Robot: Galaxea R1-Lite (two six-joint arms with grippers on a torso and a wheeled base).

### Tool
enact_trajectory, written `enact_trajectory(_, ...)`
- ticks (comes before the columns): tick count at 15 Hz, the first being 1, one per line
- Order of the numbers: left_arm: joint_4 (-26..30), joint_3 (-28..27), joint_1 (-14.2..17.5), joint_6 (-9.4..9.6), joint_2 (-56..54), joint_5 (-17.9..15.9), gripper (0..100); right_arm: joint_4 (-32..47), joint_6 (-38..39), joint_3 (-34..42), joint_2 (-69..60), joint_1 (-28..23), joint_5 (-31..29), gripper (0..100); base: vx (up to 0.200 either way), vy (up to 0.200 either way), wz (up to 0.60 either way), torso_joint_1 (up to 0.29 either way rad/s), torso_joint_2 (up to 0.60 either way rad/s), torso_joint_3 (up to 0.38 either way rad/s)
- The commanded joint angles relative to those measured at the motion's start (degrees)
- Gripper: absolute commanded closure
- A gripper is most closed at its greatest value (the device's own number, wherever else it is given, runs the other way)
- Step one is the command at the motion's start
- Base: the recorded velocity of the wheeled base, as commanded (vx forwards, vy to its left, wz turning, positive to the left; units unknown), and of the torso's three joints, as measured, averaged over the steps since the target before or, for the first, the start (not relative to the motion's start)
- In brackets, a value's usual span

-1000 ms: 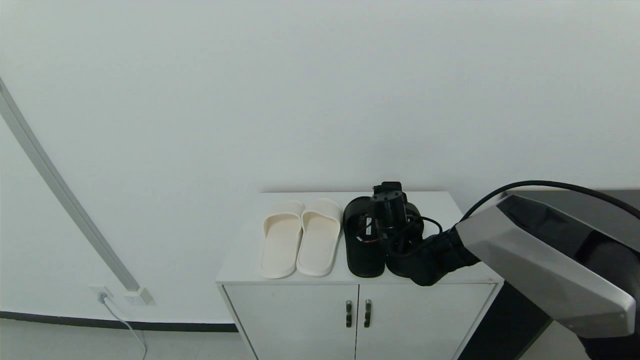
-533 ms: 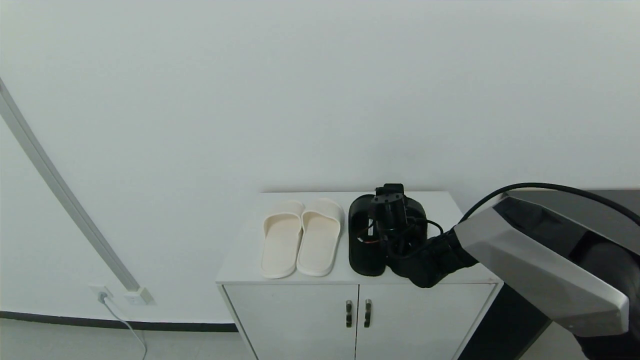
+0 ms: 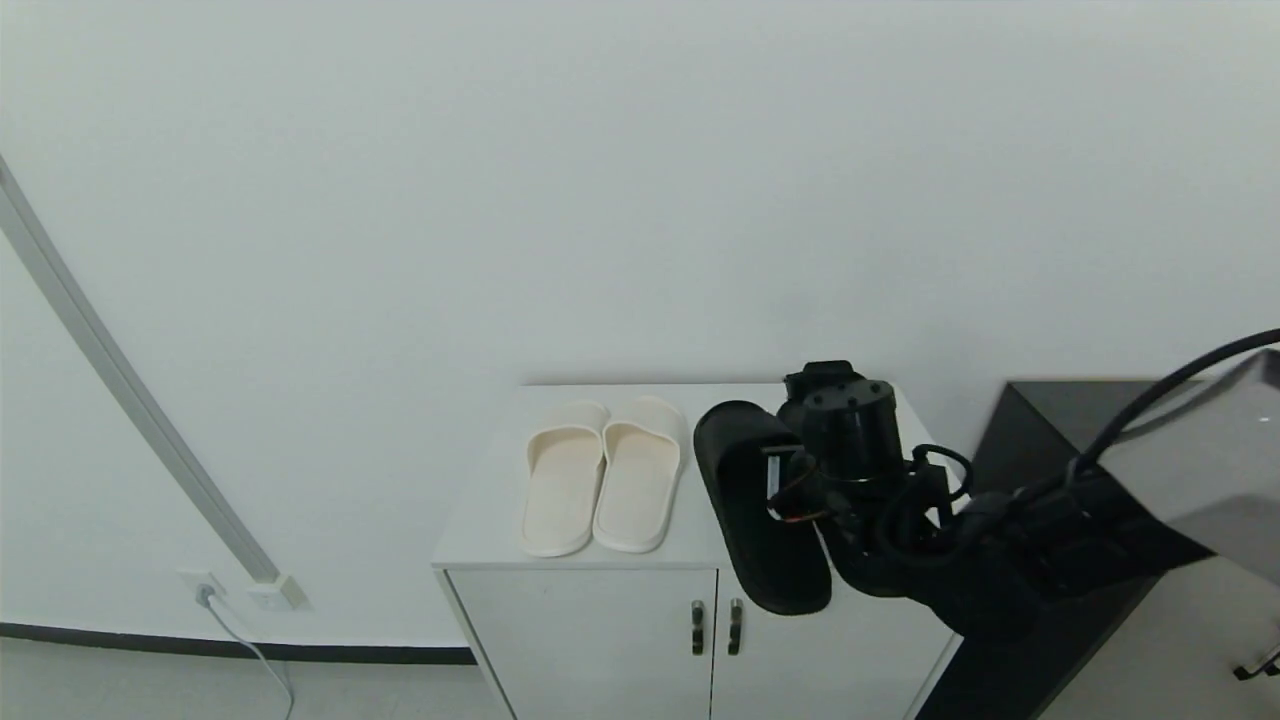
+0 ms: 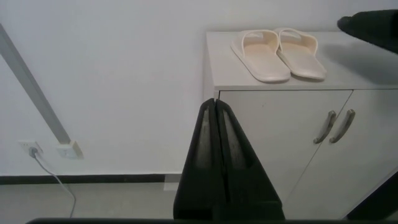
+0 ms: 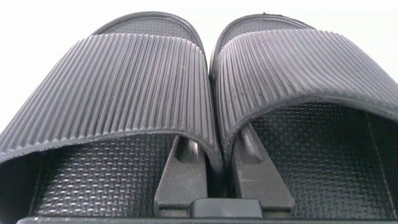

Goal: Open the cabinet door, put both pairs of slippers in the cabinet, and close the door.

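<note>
The right gripper (image 5: 216,158) pinches the black slippers (image 3: 762,520), long axis near-to-far, seemingly overhanging the shut cabinet doors (image 3: 590,640); the left gripper (image 4: 216,109), jaws pressed together, is left of them.

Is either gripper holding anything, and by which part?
The right gripper holds the black slippers, one finger inside each, pinching their adjoining inner sides. The left gripper holds nothing.

The right tool (image 5: 219,177) has lifted the black slippers (image 3: 762,520) off the cabinet (image 3: 580,630), past its front edge.
</note>
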Motion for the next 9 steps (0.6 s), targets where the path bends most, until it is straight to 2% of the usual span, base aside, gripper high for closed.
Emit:
enact_trajectory(1, 0.01, 0.00, 0.06, 0.00, 0.05, 0.04, 100, -0.86, 0.13, 15.54, -17.65, 4.67, 10.10, 100, 0.000, 0.000, 0.00, 0.000, 0.00, 0.000)
enact_trajectory(3, 0.01, 0.00, 0.06, 0.00, 0.05, 0.04, 100, -0.77, -0.22, 22.75, -24.15, 5.55, 19.86, 100, 0.000, 0.000, 0.00, 0.000, 0.00, 0.000)
enact_trajectory(4, 0.01, 0.00, 0.06, 0.00, 0.05, 0.04, 100, -0.51, -0.84, 23.71, -25.56, 6.17, 21.53, 100, 0.000, 0.000, 0.00, 0.000, 0.00, 0.000)
enact_trajectory(7, 0.01, 0.00, 0.06, 0.00, 0.05, 0.04, 100, -0.51, -0.93, 23.98, -24.85, 7.05, 21.61, 100, 0.000, 0.000, 0.00, 0.000, 0.00, 0.000)
enact_trajectory(9, 0.01, 0.00, 0.06, 0.00, 0.05, 0.04, 100, -0.51, -0.93, 24.33, -24.68, 7.05, 21.61, 100, -0.200, 0.000, 0.00, -0.002, 0.00, 0.000)
